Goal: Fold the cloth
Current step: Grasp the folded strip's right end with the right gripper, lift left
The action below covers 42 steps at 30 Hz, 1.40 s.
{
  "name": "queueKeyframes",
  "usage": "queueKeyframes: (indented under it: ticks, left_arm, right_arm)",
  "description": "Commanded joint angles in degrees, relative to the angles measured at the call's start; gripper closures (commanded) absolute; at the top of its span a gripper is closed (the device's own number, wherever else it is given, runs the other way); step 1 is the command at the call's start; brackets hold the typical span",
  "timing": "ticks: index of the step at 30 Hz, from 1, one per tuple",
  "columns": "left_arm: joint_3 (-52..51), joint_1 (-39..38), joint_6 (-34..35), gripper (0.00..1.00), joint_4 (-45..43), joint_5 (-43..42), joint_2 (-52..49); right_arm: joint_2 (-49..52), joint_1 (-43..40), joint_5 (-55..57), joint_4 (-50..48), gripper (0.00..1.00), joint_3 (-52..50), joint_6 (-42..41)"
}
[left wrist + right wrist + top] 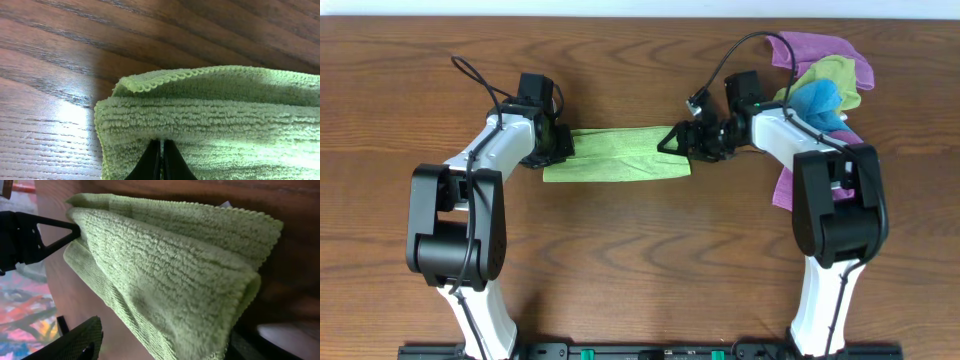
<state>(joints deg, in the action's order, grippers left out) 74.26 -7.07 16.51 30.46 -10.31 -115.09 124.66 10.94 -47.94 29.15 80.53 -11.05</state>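
Observation:
A green cloth (615, 155) lies on the wooden table (640, 260) as a long strip folded lengthwise. My left gripper (563, 148) is at its left end; in the left wrist view its fingers (161, 155) are shut on the cloth's edge (225, 110). My right gripper (678, 140) is at the cloth's right end. In the right wrist view its fingers (160, 350) stand wide apart with the folded cloth (165, 265) between them.
A pile of cloths sits at the back right: purple (820, 48), yellow-green (832, 70) and blue (817, 98). Another purple cloth (783, 186) lies under the right arm's forearm. The left gripper shows as a black shape in the right wrist view (30, 235).

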Motion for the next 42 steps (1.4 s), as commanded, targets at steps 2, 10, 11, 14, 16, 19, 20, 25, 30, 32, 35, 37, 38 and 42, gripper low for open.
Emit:
queueKeyframes:
  ticks: [2, 10, 11, 14, 16, 19, 20, 25, 30, 32, 35, 37, 38, 42]
  left_arm:
    - [-0.61, -0.09, 0.46, 0.94, 0.85, -1.68, -1.49]
    - [-0.61, -0.09, 0.44, 0.94, 1.53, -1.86, -1.49]
    - [-0.59, -0.09, 0.44, 0.94, 1.73, -2.16, -1.46]
    - [0.44, -0.04, 0.46, 0.94, 2.34, -4.9, -1.03]
    - [2.05, 0.02, 0.44, 0.94, 3.21, -6.36, -0.13]
    - [5.95, 0.02, 0.44, 0.94, 5.35, -7.28, 3.13]
    - [7.67, 0.02, 0.44, 0.94, 6.21, -7.28, 4.94]
    - [12.87, 0.02, 0.42, 0.94, 10.16, -7.15, 13.66]
    - [13.66, 0.02, 0.42, 0.94, 12.98, -7.15, 23.19]
    - [13.66, 0.02, 0.42, 0.94, 14.23, -7.15, 27.65]
    - [13.66, 0.02, 0.44, 0.94, 15.41, -7.13, 33.59]
    - [13.66, 0.02, 0.42, 0.94, 15.47, -7.1, 37.53]
    - [13.66, 0.02, 0.42, 0.94, 15.52, -7.08, 38.91]
    - [13.66, 0.02, 0.42, 0.94, 16.59, -7.08, 43.19]
  right_arm:
    - [2.16, 0.13, 0.98, 0.39, 0.34, 0.07, -0.81]
    - [2.1, -0.52, 1.01, 2.01, 0.99, 1.92, -2.64]
    - [2.1, -0.66, 1.09, 3.39, 0.99, 3.04, -2.62]
    - [2.08, -1.01, 5.03, 11.34, 0.99, 8.61, -1.2]
    - [2.08, -1.01, 10.49, 17.75, 0.99, 12.55, 0.42]
    - [2.08, -0.83, 21.7, 29.18, 0.99, 19.54, 2.12]
    - [2.08, -0.72, 26.53, 33.18, 0.99, 22.23, 2.1]
    - [2.08, 0.04, 43.67, 43.15, 0.99, 29.92, -1.07]
    - [2.12, 5.05, 52.74, 42.34, 0.99, 30.95, -2.23]
    - [2.12, 8.41, 55.28, 40.11, 0.99, 30.73, -2.23]
    - [2.12, 12.61, 58.42, 37.88, 0.99, 30.67, -2.19]
    - [2.12, 15.43, 59.3, 36.44, 0.99, 30.67, -2.19]
    - [2.12, 16.46, 59.65, 35.91, 0.99, 30.67, -2.19]
    - [2.21, 20.26, 61.13, 34.67, 0.99, 30.67, -2.19]
